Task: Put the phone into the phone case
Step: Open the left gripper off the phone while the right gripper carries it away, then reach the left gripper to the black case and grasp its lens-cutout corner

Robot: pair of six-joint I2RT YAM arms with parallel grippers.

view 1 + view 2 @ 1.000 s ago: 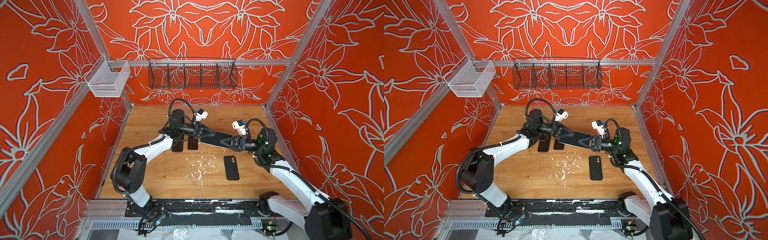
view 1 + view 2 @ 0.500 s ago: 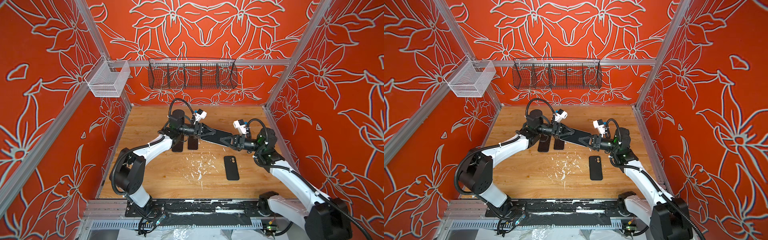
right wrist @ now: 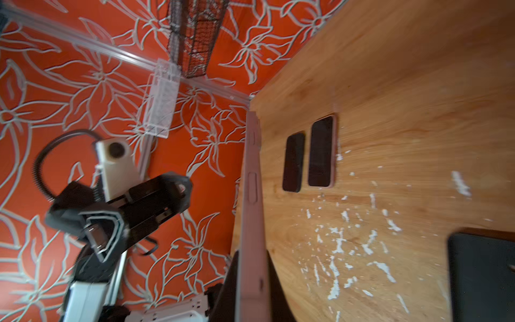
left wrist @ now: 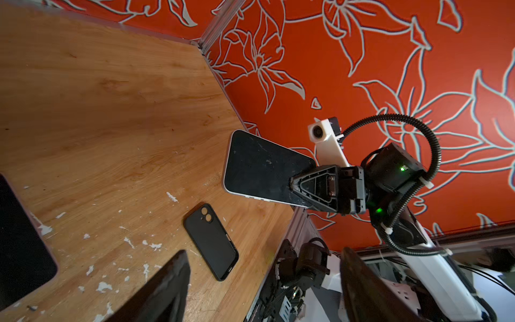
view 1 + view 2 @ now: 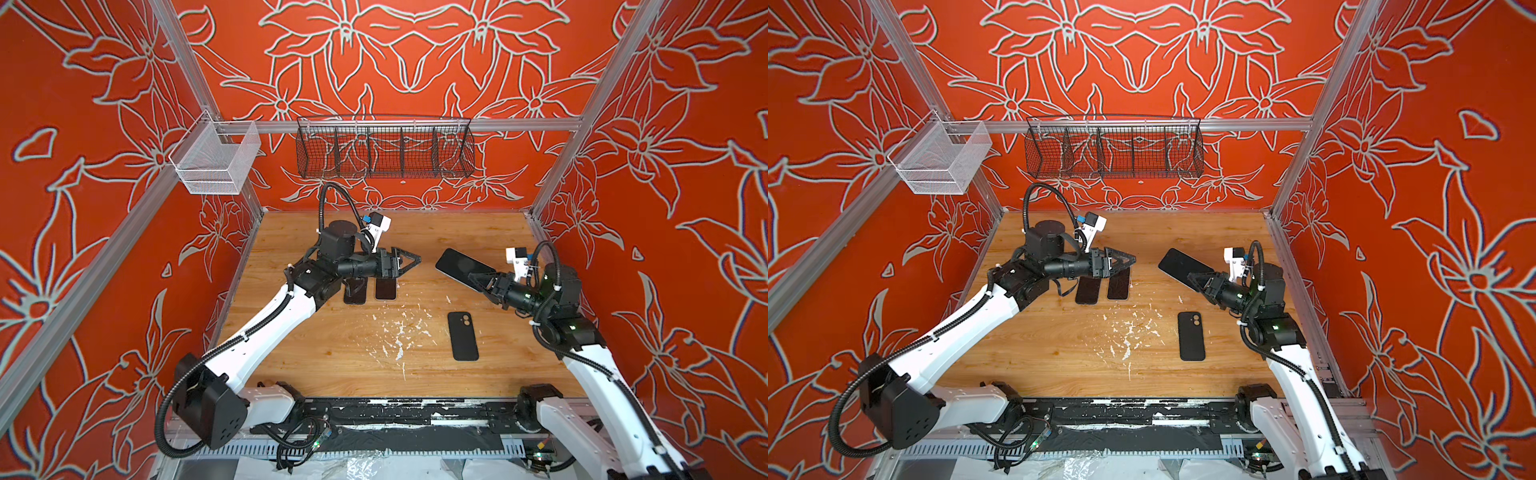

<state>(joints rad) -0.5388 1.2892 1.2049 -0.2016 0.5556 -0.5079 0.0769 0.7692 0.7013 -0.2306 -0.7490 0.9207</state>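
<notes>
- The right gripper (image 5: 478,279) is clenched on one short end of the black-screened, pale-edged slab phone (image 5: 457,264), held aloft just beyond the flat black rubbery phone case (image 5: 462,336) lying on the scuffed wooden table (image 5: 332,345).
- The left gripper (image 5: 406,261) stands spread and empty, well to the case's left.
- Likely best: level the phone, square it over the case, seat one end first.

No readable text, labels, numbers visible anywhere.

bright, even light (heavy blur in right wrist view)
</notes>
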